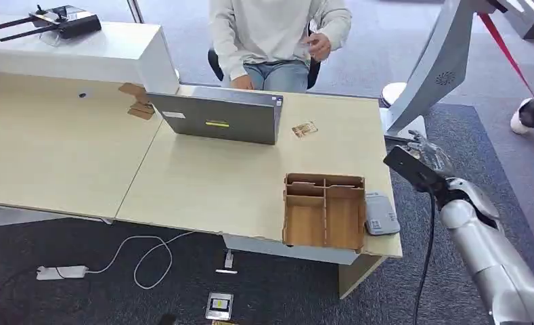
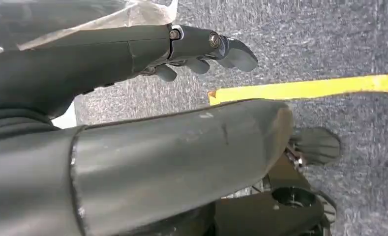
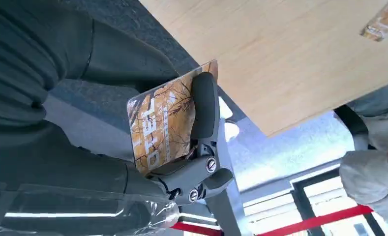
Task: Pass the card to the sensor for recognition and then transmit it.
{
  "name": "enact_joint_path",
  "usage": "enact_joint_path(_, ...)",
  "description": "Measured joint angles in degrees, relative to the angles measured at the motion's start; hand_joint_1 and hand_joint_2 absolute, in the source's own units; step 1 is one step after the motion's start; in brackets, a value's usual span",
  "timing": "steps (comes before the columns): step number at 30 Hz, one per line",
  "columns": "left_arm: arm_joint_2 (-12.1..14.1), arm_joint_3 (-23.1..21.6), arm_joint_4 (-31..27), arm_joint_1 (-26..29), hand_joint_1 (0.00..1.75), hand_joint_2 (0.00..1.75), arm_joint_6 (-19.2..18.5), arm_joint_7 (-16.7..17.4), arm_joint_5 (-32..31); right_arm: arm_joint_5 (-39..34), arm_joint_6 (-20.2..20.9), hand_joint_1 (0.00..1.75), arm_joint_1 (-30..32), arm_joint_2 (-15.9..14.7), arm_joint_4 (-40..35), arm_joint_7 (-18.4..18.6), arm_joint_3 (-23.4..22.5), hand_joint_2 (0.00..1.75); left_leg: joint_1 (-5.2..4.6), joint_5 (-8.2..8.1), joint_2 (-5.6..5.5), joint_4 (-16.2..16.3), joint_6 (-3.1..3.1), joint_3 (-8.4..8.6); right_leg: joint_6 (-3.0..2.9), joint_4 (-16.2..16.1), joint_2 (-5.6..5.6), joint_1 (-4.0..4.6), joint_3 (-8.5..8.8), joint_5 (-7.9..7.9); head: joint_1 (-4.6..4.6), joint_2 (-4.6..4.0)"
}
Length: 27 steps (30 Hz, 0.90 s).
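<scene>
One card held, one lying on the table.
Right hand [image 3: 192, 147] grips a card [image 3: 157, 128]; second card [image 1: 304, 129] beside one laptop [image 1: 216, 118]; left hand [image 2: 201, 46] hangs with fingers apart, holding nothing.

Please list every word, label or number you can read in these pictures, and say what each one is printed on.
Card held in the right hand: large pale letters, turned sideways and partly covered by a finger; too uncertain to quote.
Second card on the desk: print too small to read.
Laptop: a yellow strip and a white sticker on its lid, both too blurred to read.
Grey sensor beside the wooden organiser: label too small to read.
</scene>
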Motion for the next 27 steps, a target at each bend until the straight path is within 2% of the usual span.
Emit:
enact_joint_path(4,0.0,0.0,0.0,0.1,0.00,0.00,0.9,-0.2,0.0,0.5,-1.3,1.75,-0.8,1.0,-0.5,-0.5,-0.2,1.75,0.00,0.00,0.00,0.0,0.00,-0.01,0.00,0.0,0.00,0.00,0.01,0.00,0.00,0.00)
enact_joint_path(9,-0.1,0.0,0.0,-0.6,0.00,0.00,1.9,-0.5,0.0,3.0,-4.2,1.75,-2.6,4.0,-1.3,-0.6,0.0,1.75,0.01,0.03,0.01,0.0,-0.03,0.00,0.00,0.0,0.00,0.03,-0.01,0.00,0.02,0.00)
enact_joint_path(14,-0.7,0.0,0.0,-2.1,0.00,0.00,2.3,-0.6,0.0,6.4,-6.2,1.75,-5.3,9.1,-0.8,-1.5,0.5,1.75,0.04,0.06,0.01,0.0,-0.08,-0.02,-0.02,0.1,0.01,0.06,-0.03,0.01,-0.02,0.00)
enact_joint_path(21,-1.8,-0.3,0.0,-4.1,0.00,0.00,2.8,-1.3,0.0,11.7,-9.5,1.75,-10.5,16.4,2.9,-4.9,1.1,1.75,0.08,0.07,0.01,0.0,-0.10,-0.03,-0.02,0.1,0.00,0.08,-0.03,0.01,0.00,0.00)
enact_joint_path(27,-2.2,-0.6,0.0,-4.5,0.00,0.00,3.6,-1.8,0.0,14.3,-9.6,1.75,-13.4,21.1,6.5,-5.1,1.5,1.75,0.08,0.06,0.00,0.0,-0.10,-0.03,-0.02,0.1,0.00,0.08,-0.06,0.01,0.00,0.00)
